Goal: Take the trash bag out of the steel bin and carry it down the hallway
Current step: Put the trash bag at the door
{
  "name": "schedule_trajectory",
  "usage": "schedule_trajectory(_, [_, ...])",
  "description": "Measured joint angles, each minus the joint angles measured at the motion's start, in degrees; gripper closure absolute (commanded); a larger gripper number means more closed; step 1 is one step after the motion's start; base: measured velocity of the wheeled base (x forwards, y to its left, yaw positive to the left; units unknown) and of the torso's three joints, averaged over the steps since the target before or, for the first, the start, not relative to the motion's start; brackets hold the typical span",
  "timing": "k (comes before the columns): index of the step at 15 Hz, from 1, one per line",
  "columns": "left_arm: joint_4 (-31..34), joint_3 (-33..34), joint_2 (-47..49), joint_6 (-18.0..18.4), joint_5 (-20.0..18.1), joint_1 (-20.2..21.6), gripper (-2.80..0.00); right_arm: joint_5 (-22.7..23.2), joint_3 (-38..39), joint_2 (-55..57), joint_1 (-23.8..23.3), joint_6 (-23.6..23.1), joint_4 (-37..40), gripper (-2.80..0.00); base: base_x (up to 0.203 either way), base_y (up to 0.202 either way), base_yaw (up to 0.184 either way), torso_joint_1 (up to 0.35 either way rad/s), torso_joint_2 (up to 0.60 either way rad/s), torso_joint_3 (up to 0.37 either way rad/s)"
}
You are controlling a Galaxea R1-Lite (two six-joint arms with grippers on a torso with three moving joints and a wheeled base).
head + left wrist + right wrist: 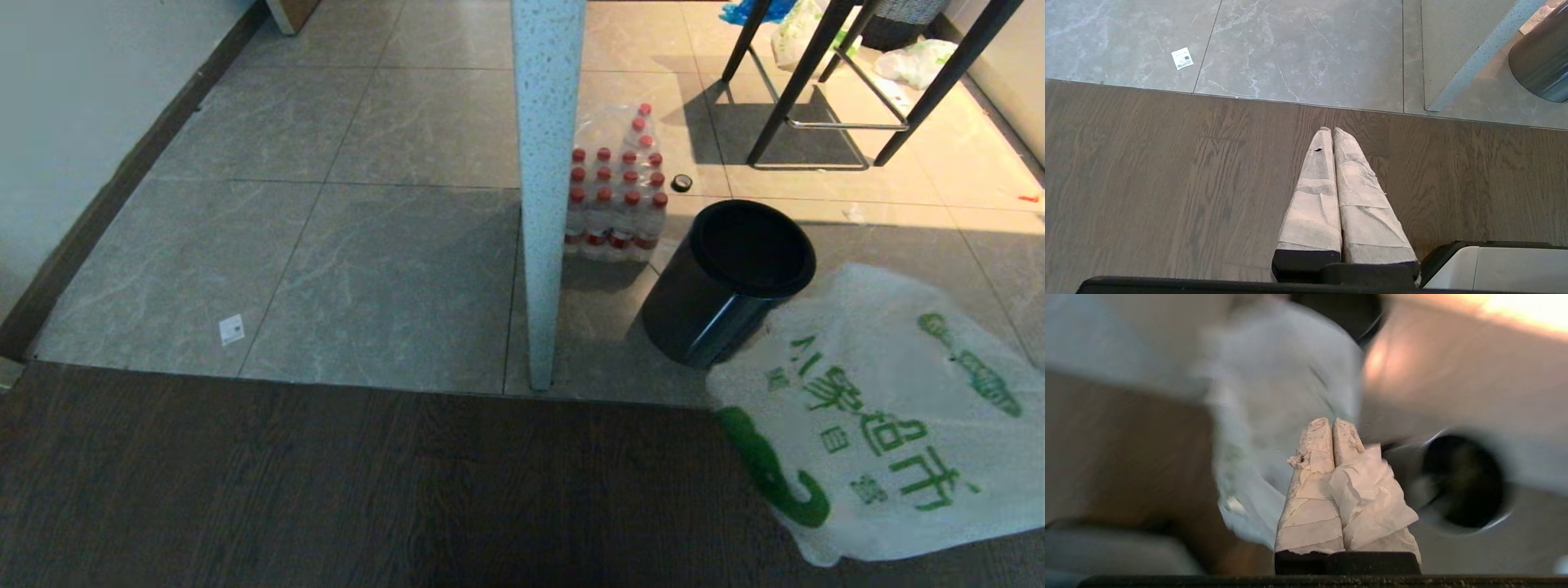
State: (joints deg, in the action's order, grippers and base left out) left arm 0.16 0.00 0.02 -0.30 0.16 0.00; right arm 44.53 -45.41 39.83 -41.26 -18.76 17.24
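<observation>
Bag's out: the right pincer (1332,424) is clamped tight on a pinch of the trash bag (890,408), which hangs just beside the steel bin (727,282), so I'd keep that grip firm and swing wide of the rim before heading off.

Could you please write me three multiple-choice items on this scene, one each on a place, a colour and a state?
1. Where is the trash bag?
A. inside the bin
B. out of the steel bin, in front of it
C. under the stool

2. What colour are the caps in the pack of water bottles?
A. red
B. blue
C. white

3. How is the right gripper?
A. wide open
B. shut on the bag
C. out of view

Answers: 1 B, the bin's mouth is dark and bare. 2 A, red tops show. 3 B, white plastic is bunched between its fingers.
</observation>
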Motion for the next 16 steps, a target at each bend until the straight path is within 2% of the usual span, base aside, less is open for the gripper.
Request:
schedule_trajectory(4, [0.0,0.0,0.0,0.0,0.0,0.0,0.0,-20.7,18.3,-6.8,23.4,6.5,-2.7,0.0,0.0,0.0,0.0,0.0,0.0,0.0])
schedule_trajectory(6, [0.0,0.0,0.0,0.0,0.0,0.0,0.0,-30.7,28.9,-13.0,31.1,8.7,-5.0,0.0,0.0,0.0,0.0,0.0,0.0,0.0])
schedule_trajectory(8, [0.0,0.0,0.0,0.0,0.0,0.0,0.0,-38.6,36.7,-18.9,36.0,10.1,-9.7,0.0,0.0,0.0,0.0,0.0,0.0,0.0])
schedule_trajectory(10, [0.0,0.0,0.0,0.0,0.0,0.0,0.0,-42.4,41.1,-24.4,39.6,10.4,-14.1,0.0,0.0,0.0,0.0,0.0,0.0,0.0])
schedule_trajectory(12, [0.0,0.0,0.0,0.0,0.0,0.0,0.0,-42.8,43.1,-29.6,40.7,11.0,-16.8,0.0,0.0,0.0,0.0,0.0,0.0,0.0])
schedule_trajectory(16, [0.0,0.0,0.0,0.0,0.0,0.0,0.0,-43.9,45.1,-37.7,41.2,16.2,-18.0,0.0,0.0,0.0,0.0,0.0,0.0,0.0])
